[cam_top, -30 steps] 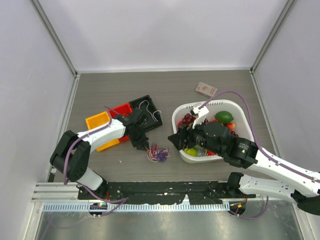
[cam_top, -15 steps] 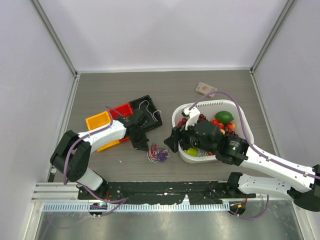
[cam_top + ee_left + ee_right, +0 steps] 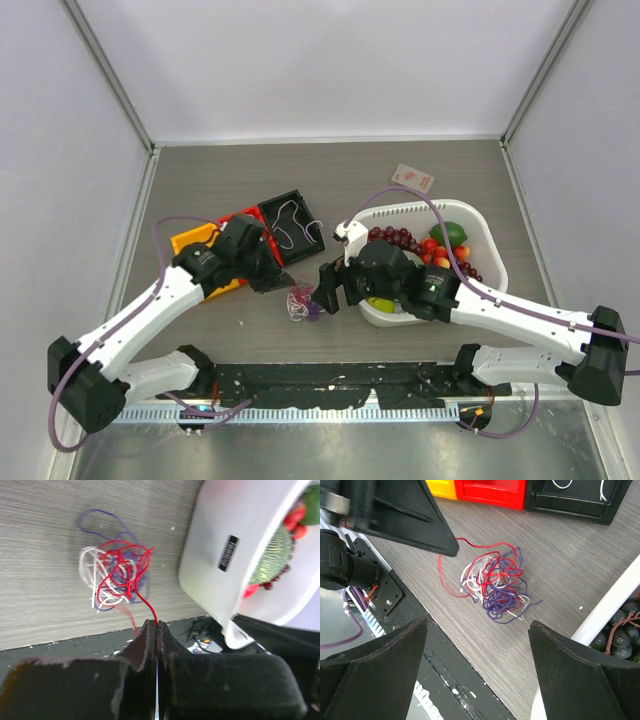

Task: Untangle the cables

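Observation:
The cables [image 3: 303,302] lie as a small tangle of red, white and purple cords on the table, between the bins and the basket. My left gripper [image 3: 283,283] is just left of the tangle and shut on a red strand. In the left wrist view that red cable [image 3: 145,602] runs from the tangle [image 3: 117,577] up into the closed gripper [image 3: 153,625]. My right gripper [image 3: 328,290] hovers at the tangle's right side. It stands wide open [image 3: 479,622] with the tangle [image 3: 495,585] just beyond its fingertips. A separate white cord [image 3: 290,215] lies in the black tray.
A white basket [image 3: 495,262] full of fruit stands right of the tangle. Yellow [image 3: 195,240] and red [image 3: 245,217] bins and a black tray [image 3: 305,205] sit to its left. A small box [image 3: 412,179] lies further back. The black base plate [image 3: 330,375] runs along the near edge.
The left gripper closed on the red strand and rose almost straight up. The right arm came off the basket leftward to the tangle, jaws a little wider.

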Action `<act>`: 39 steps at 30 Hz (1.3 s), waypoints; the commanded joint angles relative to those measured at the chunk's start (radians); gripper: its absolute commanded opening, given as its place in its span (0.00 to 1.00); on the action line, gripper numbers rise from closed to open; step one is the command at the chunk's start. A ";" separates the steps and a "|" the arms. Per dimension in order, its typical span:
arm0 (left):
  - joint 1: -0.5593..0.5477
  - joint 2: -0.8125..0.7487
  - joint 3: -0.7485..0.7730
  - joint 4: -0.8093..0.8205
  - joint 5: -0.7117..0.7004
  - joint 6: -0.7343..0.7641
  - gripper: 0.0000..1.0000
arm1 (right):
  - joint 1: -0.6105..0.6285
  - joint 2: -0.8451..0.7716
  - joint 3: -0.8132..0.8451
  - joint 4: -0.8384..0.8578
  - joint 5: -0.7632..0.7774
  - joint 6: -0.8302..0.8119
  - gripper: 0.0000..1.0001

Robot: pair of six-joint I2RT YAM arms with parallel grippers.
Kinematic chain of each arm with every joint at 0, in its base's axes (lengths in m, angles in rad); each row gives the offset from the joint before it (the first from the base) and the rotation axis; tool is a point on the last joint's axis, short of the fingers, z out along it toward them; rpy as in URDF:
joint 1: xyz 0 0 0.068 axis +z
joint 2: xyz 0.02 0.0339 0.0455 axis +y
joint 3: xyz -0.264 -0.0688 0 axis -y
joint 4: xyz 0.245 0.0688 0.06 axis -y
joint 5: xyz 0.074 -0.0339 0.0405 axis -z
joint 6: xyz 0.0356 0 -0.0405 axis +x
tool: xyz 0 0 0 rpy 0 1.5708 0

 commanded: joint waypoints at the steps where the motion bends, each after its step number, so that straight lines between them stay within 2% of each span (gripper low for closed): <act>1: -0.006 -0.101 0.091 -0.060 0.001 -0.076 0.00 | 0.014 -0.008 -0.006 0.131 0.008 -0.026 0.87; 8: -0.005 -0.150 0.266 -0.172 -0.014 -0.076 0.00 | 0.031 0.003 0.011 0.205 0.019 -0.078 0.87; 15: -0.005 -0.138 0.393 -0.177 0.006 -0.087 0.00 | 0.081 -0.011 0.019 0.315 -0.029 -0.135 0.88; 19: -0.006 -0.124 0.461 -0.166 0.043 -0.102 0.00 | 0.103 0.021 0.028 0.387 0.049 -0.115 0.89; 22: -0.005 -0.123 0.510 -0.172 0.060 -0.122 0.00 | 0.107 0.050 0.043 0.438 0.225 -0.051 0.91; 25: -0.006 -0.138 0.544 -0.157 0.060 -0.157 0.00 | 0.107 0.084 0.037 0.525 0.281 -0.036 0.93; 27: -0.005 -0.144 0.562 -0.128 0.069 -0.185 0.00 | 0.107 0.130 0.056 0.551 0.296 -0.028 0.88; 29: -0.005 -0.137 0.584 -0.100 0.092 -0.202 0.00 | 0.109 0.181 0.074 0.547 0.376 0.000 0.80; 33: -0.006 -0.110 0.680 -0.105 0.110 -0.205 0.00 | 0.107 0.258 0.039 0.607 0.370 0.015 0.69; 39: -0.006 0.001 1.005 -0.206 0.043 -0.142 0.00 | 0.114 0.265 -0.128 0.620 0.252 0.014 0.53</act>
